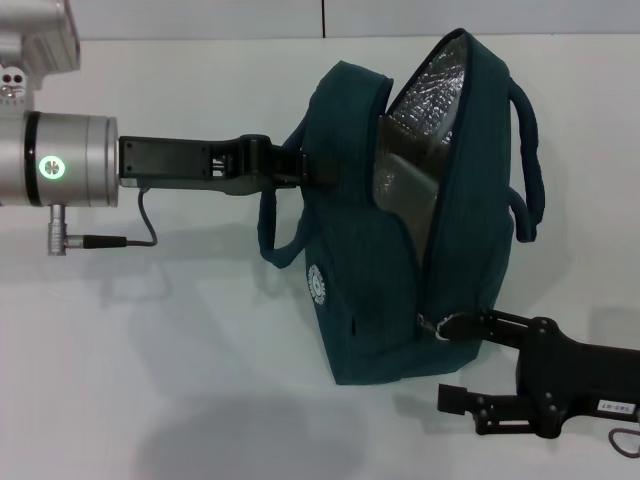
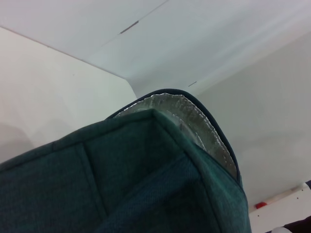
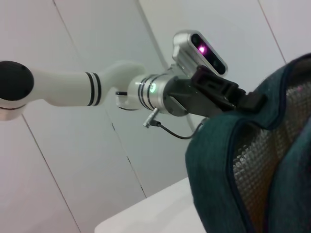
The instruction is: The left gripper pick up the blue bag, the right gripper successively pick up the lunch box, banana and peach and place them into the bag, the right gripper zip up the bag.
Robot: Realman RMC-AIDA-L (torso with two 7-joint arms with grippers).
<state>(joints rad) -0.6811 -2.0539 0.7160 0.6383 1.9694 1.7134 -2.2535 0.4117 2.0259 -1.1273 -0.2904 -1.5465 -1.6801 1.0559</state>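
- The blue bag (image 1: 390, 300), a large dark teal fabric lunch bag with silver foil lining and a white round logo, stands on the white table (image 1: 180, 350), straight out from the left gripper's tips. Its mouth gapes open, and nothing can be made out inside past the foil. No lunch box, banana or peach shows in any view.
- The left gripper (image 1: 295, 165), a black two-finger claw on a silver wrist with a green light, reaches in level and is pinched on the bag's upper edge beside one loop handle; its fingertips are buried in the fabric.
- The right gripper (image 1: 470, 325), a black skeletal claw, sits at the low end of the bag's opening. One finger reaches the zipper's start; the other hangs well below it, so the claw looks spread.
- The small ring zipper pull (image 1: 440, 325) lies just at the tip of that upper finger; whether it is touched cannot be told.
- Handling, as a judgement: the bag is soft and floppy and would sag and swing from a single hold. The pull is small, stiff and slippery; pinch the ring squarely and draw along the zip line while the left claw keeps the fabric taut.
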